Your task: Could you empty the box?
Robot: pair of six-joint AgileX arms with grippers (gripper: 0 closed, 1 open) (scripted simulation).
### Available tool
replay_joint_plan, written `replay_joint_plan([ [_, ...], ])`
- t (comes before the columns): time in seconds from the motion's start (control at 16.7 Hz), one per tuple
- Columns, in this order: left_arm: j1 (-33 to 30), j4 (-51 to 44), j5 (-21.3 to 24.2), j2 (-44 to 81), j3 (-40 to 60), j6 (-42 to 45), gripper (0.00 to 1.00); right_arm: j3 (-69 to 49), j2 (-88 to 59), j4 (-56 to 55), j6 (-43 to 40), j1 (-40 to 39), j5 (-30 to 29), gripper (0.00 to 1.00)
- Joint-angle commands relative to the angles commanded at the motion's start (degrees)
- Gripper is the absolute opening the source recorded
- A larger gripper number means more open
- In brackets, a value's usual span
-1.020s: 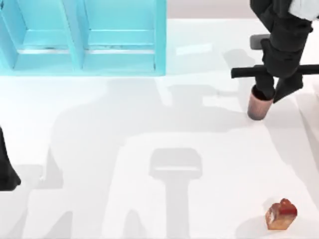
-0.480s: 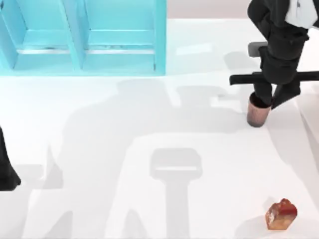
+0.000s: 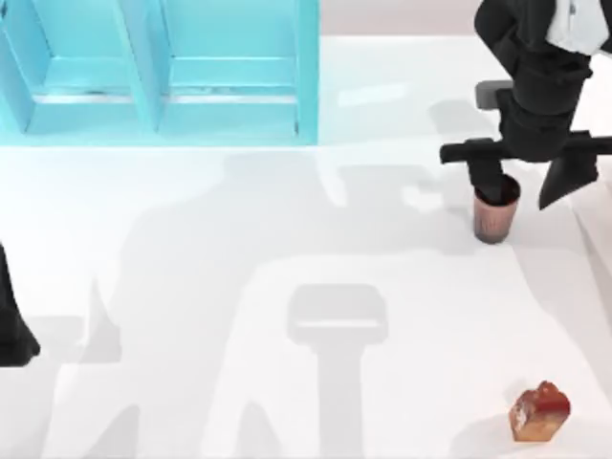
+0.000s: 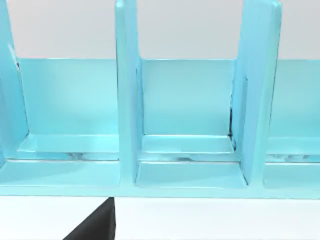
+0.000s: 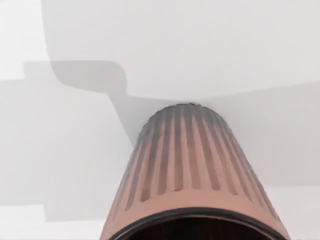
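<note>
- Right gripper (image 3: 528, 187) jaws now spread wide, releasing ribbed cup (image 3: 494, 216) onto tabletop (image 3: 287, 287); previously clamped.
- Blue box (image 3: 153, 72) compartments look empty; red block (image 3: 540, 413) already out.
- Left gripper (image 3: 11, 335) parked; jaws: cannot tell.

The box (image 3: 163, 72) at about 11 o'clock of the top view looks like smooth painted plastic or lacquered board, turquoise, with a slight sheen; its dividers (image 4: 257, 90) catch light along the edges and show thin dark scuffs in the corners. The cup (image 5: 187, 165) at 2 o'clock is ribbed, matt terracotta-pink, with a dark smooth rim, plastic by the look. My right tool (image 3: 531, 186) is matt black, no shine. The tabletop (image 3: 287, 287) is plain white, smooth, soft matt. The little red-brown block (image 3: 540, 413) at 5 o'clock looks glossy, almost glazed.
</note>
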State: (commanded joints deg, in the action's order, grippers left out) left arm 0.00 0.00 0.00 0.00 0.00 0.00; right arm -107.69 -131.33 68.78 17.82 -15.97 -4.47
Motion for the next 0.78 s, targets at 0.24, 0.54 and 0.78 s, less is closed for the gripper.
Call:
replay_joint_plan([
  [0.24,0.0,0.0,0.0,0.0,0.0,0.0,1.0,0.0,0.0,0.0,0.0,0.0,0.0,1.0],
  [0.54,0.0,0.0,0.0,0.0,0.0,0.0,1.0,0.0,0.0,0.0,0.0,0.0,0.0,1.0],
  [0.78,0.0,0.0,0.0,0.0,0.0,0.0,1.0,-0.7,0.0,0.7,0.0,0.2,0.0,1.0],
])
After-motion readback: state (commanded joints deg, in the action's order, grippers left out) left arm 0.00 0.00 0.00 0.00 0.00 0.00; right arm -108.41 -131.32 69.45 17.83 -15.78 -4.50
